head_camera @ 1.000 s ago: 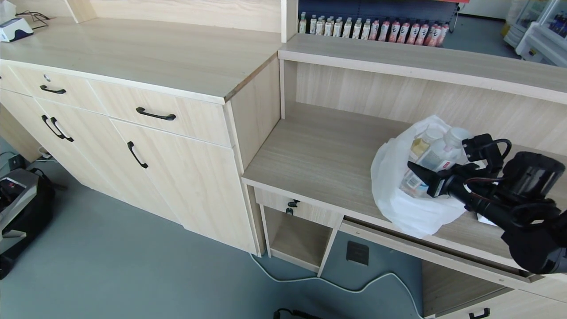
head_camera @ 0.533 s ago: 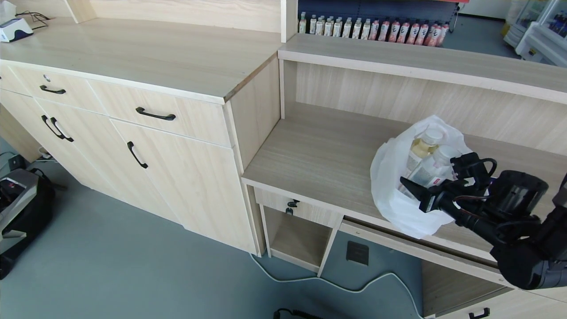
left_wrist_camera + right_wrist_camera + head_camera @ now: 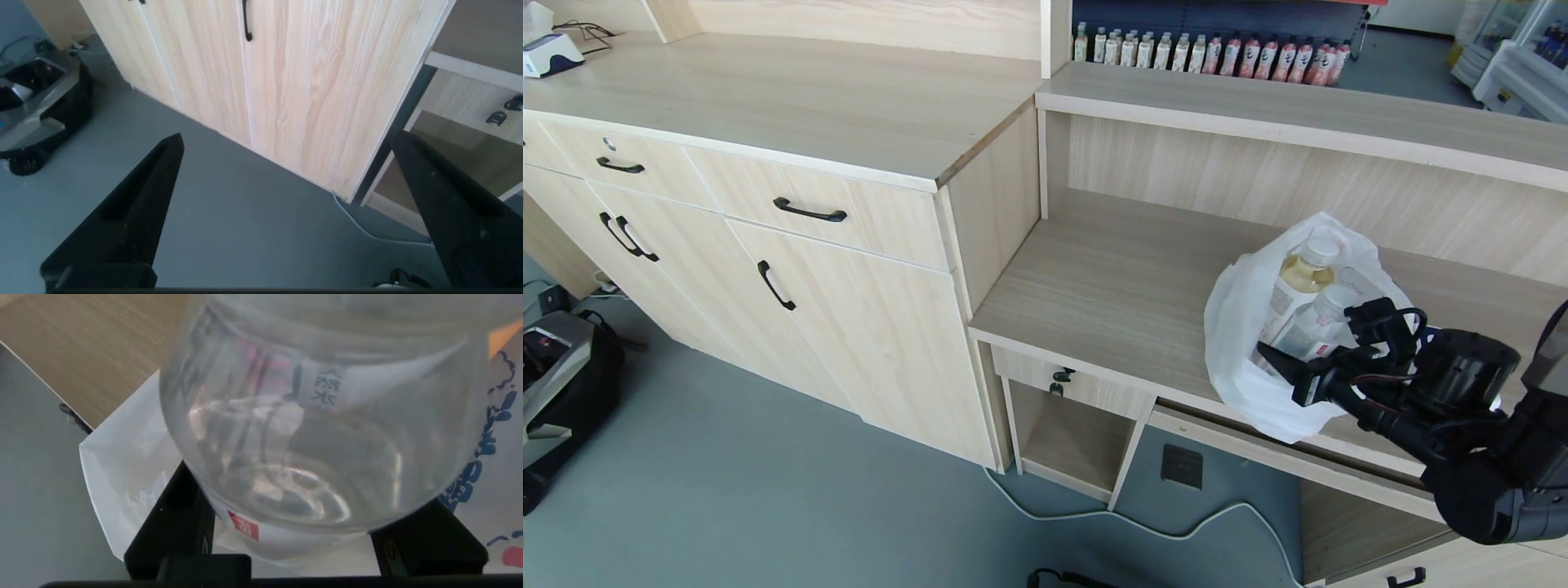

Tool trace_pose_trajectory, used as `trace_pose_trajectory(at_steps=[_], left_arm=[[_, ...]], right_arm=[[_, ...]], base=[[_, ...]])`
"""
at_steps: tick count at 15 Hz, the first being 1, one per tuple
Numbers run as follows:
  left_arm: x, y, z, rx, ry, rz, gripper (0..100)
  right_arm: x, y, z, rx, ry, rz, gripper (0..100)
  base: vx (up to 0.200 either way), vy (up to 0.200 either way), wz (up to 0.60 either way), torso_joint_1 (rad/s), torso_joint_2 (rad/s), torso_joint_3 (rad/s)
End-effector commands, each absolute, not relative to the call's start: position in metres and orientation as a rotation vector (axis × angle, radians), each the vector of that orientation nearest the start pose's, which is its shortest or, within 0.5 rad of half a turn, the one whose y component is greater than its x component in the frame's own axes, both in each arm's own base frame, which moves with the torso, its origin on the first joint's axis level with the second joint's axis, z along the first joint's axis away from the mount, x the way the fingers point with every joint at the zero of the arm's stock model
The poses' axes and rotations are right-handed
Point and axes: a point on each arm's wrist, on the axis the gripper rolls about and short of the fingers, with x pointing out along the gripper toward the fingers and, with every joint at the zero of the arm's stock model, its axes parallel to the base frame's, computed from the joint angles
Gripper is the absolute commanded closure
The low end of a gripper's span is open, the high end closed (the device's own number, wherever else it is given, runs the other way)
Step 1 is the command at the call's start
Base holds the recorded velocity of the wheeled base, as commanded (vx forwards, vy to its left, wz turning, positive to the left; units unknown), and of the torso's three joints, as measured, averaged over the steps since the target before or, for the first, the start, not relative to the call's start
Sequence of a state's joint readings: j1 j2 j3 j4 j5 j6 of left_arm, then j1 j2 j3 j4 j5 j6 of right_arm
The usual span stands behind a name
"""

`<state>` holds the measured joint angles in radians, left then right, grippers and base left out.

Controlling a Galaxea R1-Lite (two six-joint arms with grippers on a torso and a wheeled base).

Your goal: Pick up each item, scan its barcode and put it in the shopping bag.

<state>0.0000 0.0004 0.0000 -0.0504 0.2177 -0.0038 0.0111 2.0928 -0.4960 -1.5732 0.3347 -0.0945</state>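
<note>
The right gripper [image 3: 302, 539] is being held around the base of a clear bottle [image 3: 327, 416]. Its two black fingers [image 3: 176, 527] are being pressed against opposite sides of the bottle, so the gripper is clamped on it. In the head view the gripper is being positioned at the open mouth of the white plastic shopping bag [image 3: 1241, 359]. The held bottle is tilted, with its white cap pointing up and away from the gripper and its body inside the bag. A second bottle [image 3: 1298, 278], filled with pale yellow liquid and fitted with a white cap, is leaning inside the bag just behind the held one. The bag is being supported by the lower wooden counter [image 3: 1127, 286], near the counter's front edge and on the robot's right.

The left gripper [image 3: 286, 143] is being held with its fingers [image 3: 131, 212] spread wide and nothing between them. It is being pointed at the grey floor [image 3: 229, 220] in front of the light wood cabinet doors [image 3: 327, 73], well apart from the bag. A dark device [image 3: 33, 90] is resting on the floor beside the cabinet.

A row of drink bottles [image 3: 1209, 53] is being displayed on a shelf behind the counter. A white cable [image 3: 1094, 510] is lying on the floor below it.
</note>
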Motion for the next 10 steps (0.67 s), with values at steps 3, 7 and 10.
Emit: trace_pose_trajectory(at_steps=[3,7,10], left_arm=[[-0.023,0.005,0.081,-0.01,-0.051,0.218,0],[-0.023,0.005,0.081,-0.01,-0.051,0.218,0],[-0.023,0.005,0.081,-0.01,-0.051,0.218,0]], right_arm=[[0.324,0.006,0.075,-0.089,0.025,0.333,100],[0.327,-0.002,0.074,-0.092,0.024,0.31,100],[0.327,-0.006,0.072,-0.101,0.029,0.298,0]], base=[[0.0,0.0,0.0,0.0,0.0,0.0],[0.0,0.0,0.0,0.0,0.0,0.0],[0.0,0.0,0.0,0.0,0.0,0.0]])
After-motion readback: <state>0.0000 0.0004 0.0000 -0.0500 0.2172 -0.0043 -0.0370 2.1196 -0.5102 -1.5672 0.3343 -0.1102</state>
